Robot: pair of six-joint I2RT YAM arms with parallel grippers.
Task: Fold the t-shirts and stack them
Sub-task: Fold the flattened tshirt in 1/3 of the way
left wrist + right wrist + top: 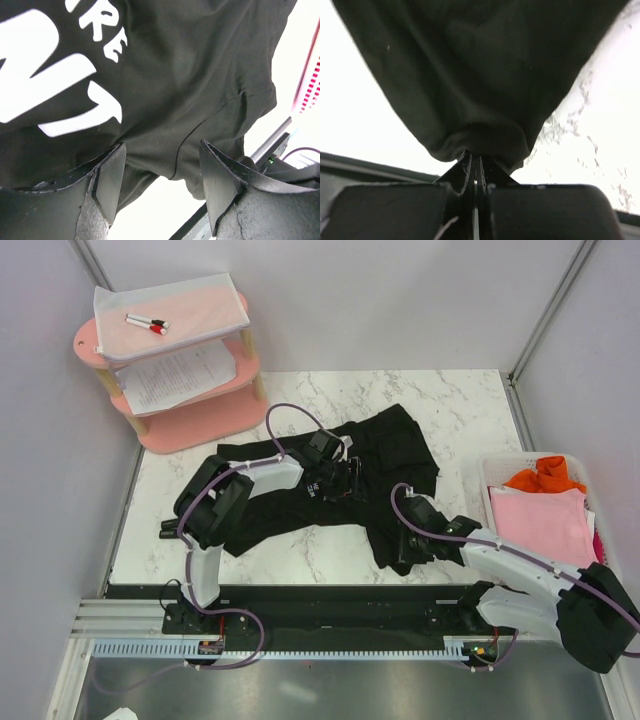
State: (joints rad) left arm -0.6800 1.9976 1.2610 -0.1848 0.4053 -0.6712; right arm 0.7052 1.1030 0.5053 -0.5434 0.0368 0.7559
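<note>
Right claw (412, 540) pinches black t-shirt (395, 455) hem, 5 o'clock on white marble table (470, 410); left claw (348, 480) mid-shirt. White walls (400, 300), pink shelf (190, 425) at 10. Left wrist: fingers spread, white lettering (105, 35), only "RE" legible. Right wrist: fingers pressed together on bunched cloth.

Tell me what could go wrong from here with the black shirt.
The right gripper pinches only a small bunched fold of the black t-shirt; a pull may slip it free. The left gripper is open over the cloth, so the crumpled shirt may drag across the table rather than spread flat.
</note>
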